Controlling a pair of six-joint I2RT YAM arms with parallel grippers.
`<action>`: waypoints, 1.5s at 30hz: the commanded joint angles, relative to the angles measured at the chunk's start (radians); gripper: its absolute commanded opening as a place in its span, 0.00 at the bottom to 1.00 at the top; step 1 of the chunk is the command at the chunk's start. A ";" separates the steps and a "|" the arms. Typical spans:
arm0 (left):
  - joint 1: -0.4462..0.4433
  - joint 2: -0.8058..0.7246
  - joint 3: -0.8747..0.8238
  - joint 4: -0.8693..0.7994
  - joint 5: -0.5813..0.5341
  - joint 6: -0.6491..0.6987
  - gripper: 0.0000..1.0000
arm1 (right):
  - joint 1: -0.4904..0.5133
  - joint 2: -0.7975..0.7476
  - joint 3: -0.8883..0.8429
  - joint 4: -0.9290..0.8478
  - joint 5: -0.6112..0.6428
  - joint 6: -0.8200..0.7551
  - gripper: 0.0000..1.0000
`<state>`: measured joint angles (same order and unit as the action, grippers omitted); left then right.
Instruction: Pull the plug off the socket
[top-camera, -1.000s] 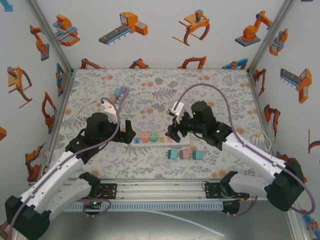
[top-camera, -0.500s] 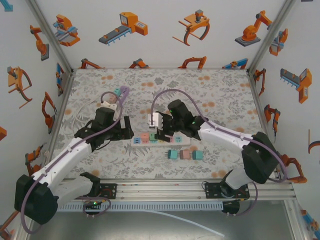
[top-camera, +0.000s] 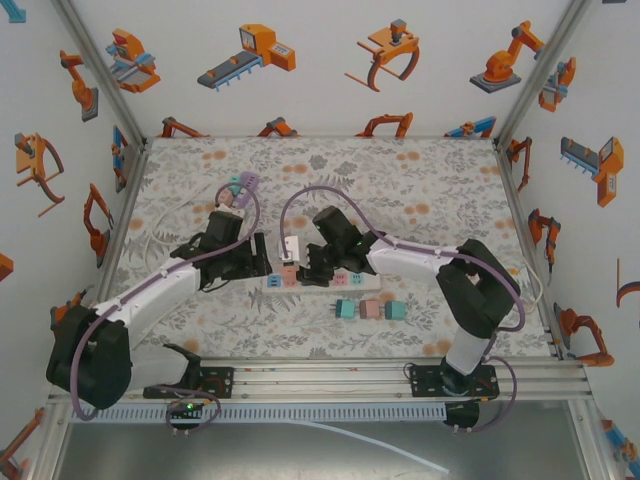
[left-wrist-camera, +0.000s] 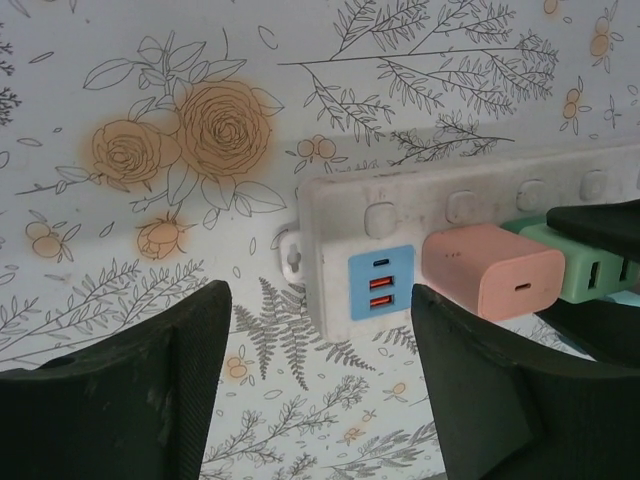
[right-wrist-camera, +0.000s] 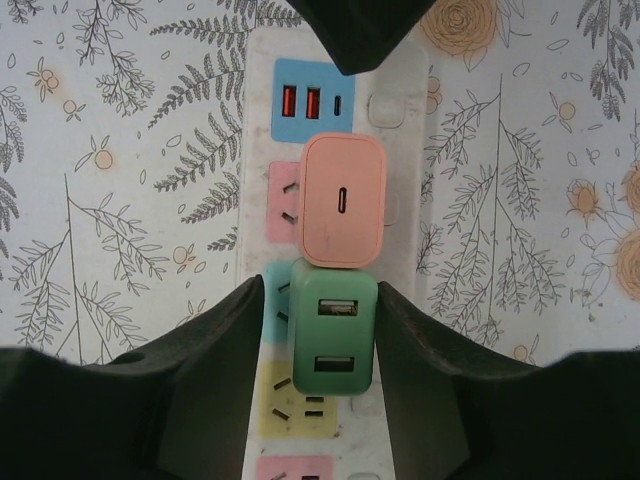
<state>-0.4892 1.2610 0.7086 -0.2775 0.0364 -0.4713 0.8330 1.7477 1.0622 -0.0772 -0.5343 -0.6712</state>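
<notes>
Plugs (right-wrist-camera: 342, 200) adjacent on socket strip (right-wrist-camera: 408, 250)

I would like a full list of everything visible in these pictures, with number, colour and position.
main power strip: one, white, middle of the table
pink plug: one, pink, in the strip next to its USB end
green plug: one, green, in the strip beside the pink one
front plugs: three, teal, pink, teal, loose row before the strip
back plugs: two, teal and pink, at a purple power strip, back left
table cover: one, white with flowers
walls: white with orange robot pictures
left tool: one, black, open astride the strip's USB end
right tool: one, black, astride the green plug
</notes>
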 joint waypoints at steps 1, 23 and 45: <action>0.005 0.023 -0.011 0.044 0.018 -0.019 0.64 | 0.004 0.004 0.033 0.001 -0.020 0.005 0.44; -0.012 0.173 -0.026 -0.017 0.023 0.011 0.47 | 0.004 0.006 0.075 -0.032 -0.011 0.013 0.30; -0.058 0.201 -0.015 -0.085 -0.106 0.021 0.45 | 0.000 -0.091 0.055 -0.003 -0.026 0.060 0.27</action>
<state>-0.5430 1.4132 0.7261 -0.2169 0.0345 -0.4812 0.8330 1.7451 1.0935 -0.1104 -0.5308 -0.6254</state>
